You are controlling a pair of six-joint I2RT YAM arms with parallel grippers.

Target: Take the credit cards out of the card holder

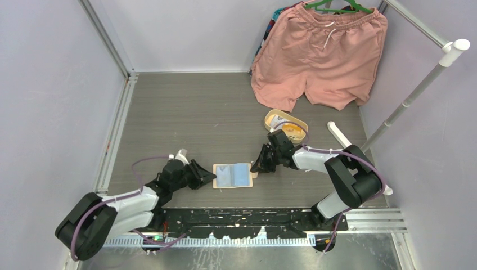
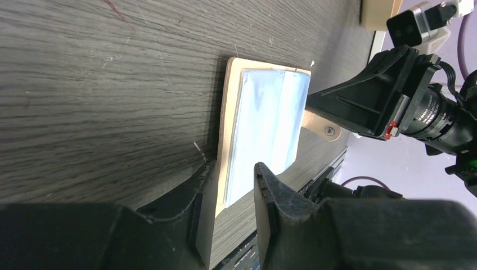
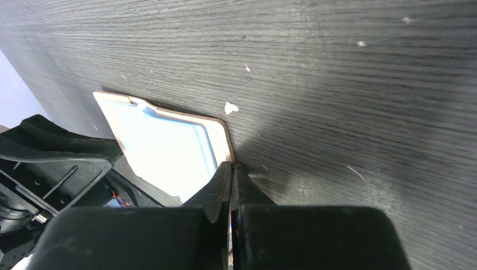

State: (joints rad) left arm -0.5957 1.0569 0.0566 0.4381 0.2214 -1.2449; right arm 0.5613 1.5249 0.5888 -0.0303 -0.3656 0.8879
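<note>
I'm at the point where the card holder [image 1: 232,175] lies opened flat on the counter [image 1: 185,112], between my two arms, pale blue pockets [image 2: 264,124] facing up.

My right hand [image 3: 230,166] has its fingers pressed together, tips down at the holder's right edge where the snap tab [image 2: 318,125] sticks out. It looks to me like it is pinning that end to the counter. I cannot tell whether the tab is actually nipped between the fingers.

My left hand [image 2: 233,169] is at the opposite end with its fingers partly spread, one on each side of the holder's near corner. I cannot tell whether they bear on it.

I can't pick out any credit cards in the pockets from here: the blue face reads as one smooth sheet in both wrist views. The oval tray [image 1: 269,116] behind the right arm holds something orange-yellow and something pale, too small for me to name.

My judgement is that this is the steady-and-reach step, with the extraction itself not yet done. Next I would keep the right hand's weight on the tab end so the holder cannot slide or fold. Then I'd work one left finger into the pocket mouth, pinch a card edge only, and draw it out flat along the counter. The risk is catching the pocket lining or the whole flap instead of a card.
</note>
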